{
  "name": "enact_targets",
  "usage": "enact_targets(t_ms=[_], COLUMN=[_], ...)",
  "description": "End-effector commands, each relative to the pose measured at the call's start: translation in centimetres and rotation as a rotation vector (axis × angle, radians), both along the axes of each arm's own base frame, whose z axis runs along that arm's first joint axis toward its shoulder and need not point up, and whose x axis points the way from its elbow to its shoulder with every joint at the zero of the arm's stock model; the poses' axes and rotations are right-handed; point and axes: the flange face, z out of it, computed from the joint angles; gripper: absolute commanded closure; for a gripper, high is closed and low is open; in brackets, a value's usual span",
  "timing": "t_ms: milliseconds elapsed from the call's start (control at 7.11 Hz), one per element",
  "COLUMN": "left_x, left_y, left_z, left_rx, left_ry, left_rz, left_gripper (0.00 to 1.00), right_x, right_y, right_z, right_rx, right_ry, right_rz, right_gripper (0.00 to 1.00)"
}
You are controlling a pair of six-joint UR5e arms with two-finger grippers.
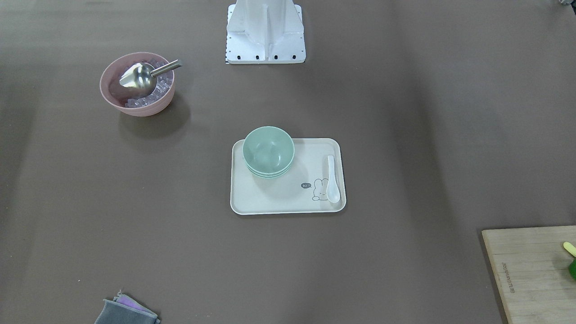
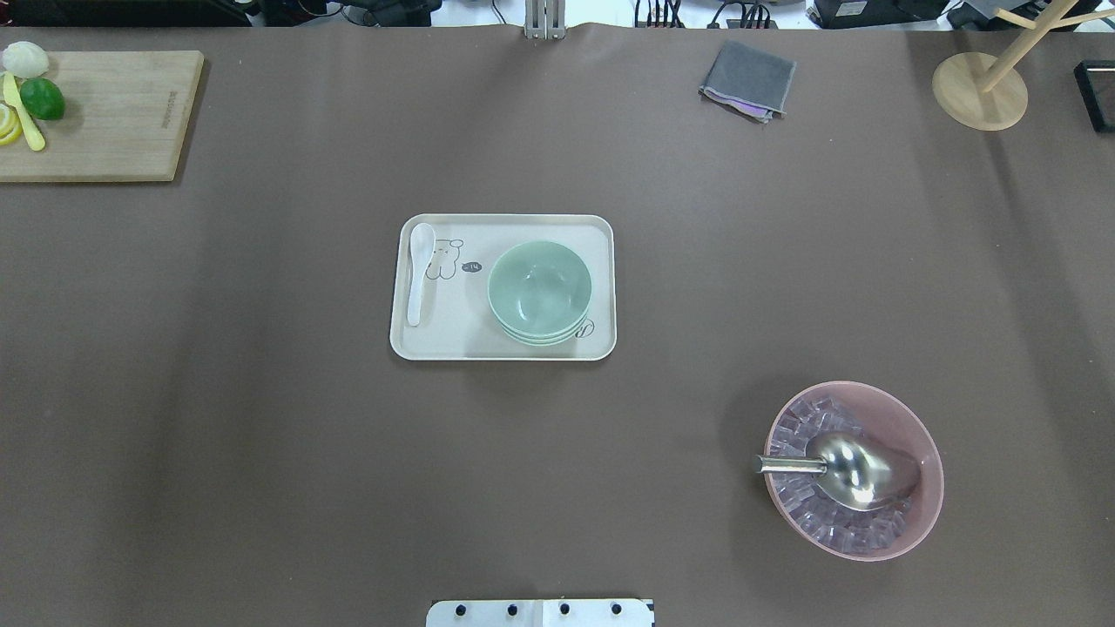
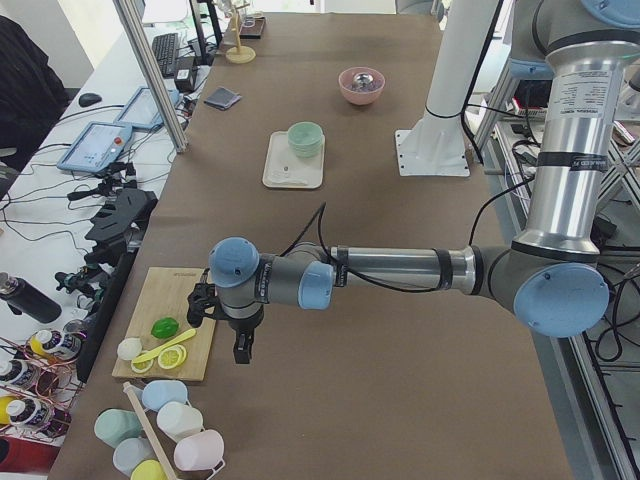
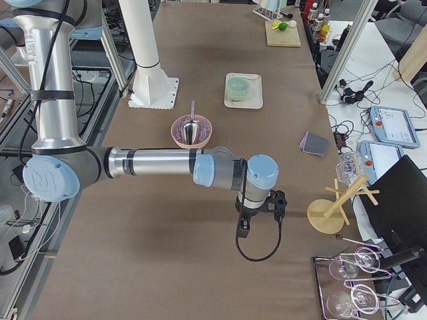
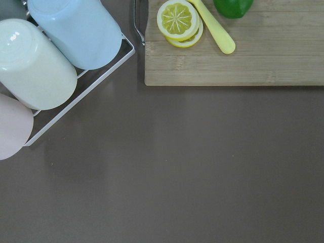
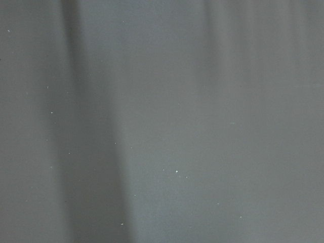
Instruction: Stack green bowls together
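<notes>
The three green bowls (image 2: pixel 540 292) are nested in one stack on the right part of a cream tray (image 2: pixel 435 344) at the table's middle; they also show in the front view (image 1: pixel 268 150). A white spoon (image 2: pixel 419 272) lies on the tray's other end. My left gripper (image 3: pixel 243 350) hangs far off by the cutting board, seen only in the exterior left view. My right gripper (image 4: pixel 243 233) hangs over bare table at the other end, seen only in the exterior right view. I cannot tell whether either is open or shut. Neither wrist view shows fingers or bowls.
A pink bowl (image 2: pixel 858 550) with ice cubes and a metal scoop (image 2: pixel 849 470) stands near the right front. A wooden cutting board (image 2: pixel 113 122) with lime and lemon lies far left. A grey cloth (image 2: pixel 747 78) and a wooden stand (image 2: pixel 980 87) are at the far right. A mug rack (image 5: pixel 50 61) is by the board.
</notes>
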Motion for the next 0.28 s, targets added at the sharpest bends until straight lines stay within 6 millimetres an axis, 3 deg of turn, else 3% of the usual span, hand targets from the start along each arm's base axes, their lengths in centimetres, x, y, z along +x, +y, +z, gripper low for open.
enact_targets(t_ms=[0, 141], left_x=[0.0, 0.0], left_y=[0.01, 0.01], left_z=[0.07, 0.07], left_rx=[-0.002, -0.002], left_ry=[0.0, 0.0], left_rz=[0.0, 0.0], left_gripper=[0.02, 0.02], right_x=[-0.01, -0.01], right_y=[-0.01, -0.01], right_z=[-0.01, -0.02], right_rx=[0.0, 0.0], right_ry=[-0.002, -0.002], right_rz=[0.0, 0.0], right_gripper=[0.0, 0.0])
